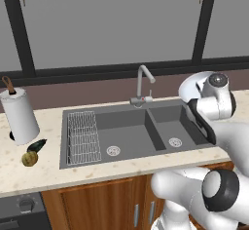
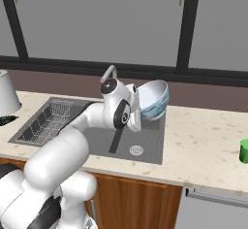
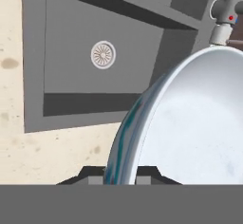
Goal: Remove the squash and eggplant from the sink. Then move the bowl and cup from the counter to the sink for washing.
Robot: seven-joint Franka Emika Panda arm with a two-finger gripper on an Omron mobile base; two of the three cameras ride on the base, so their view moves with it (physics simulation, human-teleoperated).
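Bowl (image 2: 154,100) held tilted above right basin of sink (image 1: 141,131). Squash (image 1: 29,159) and eggplant (image 1: 37,145) touching on desk (image 1: 29,175) left of sink; cup (image 2: 244,151) far right.

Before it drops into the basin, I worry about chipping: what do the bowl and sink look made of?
Bowl: probably glazed ceramic, with a smooth white inside and streaked blue-grey outside. Sink: matte dark grey, no shine, perhaps stone composite. Neither is certain.

Paper towel roll (image 1: 19,115) stands upright — dark-framed window (image 1: 121,24) behind, wooden cabinets (image 1: 97,204) below.
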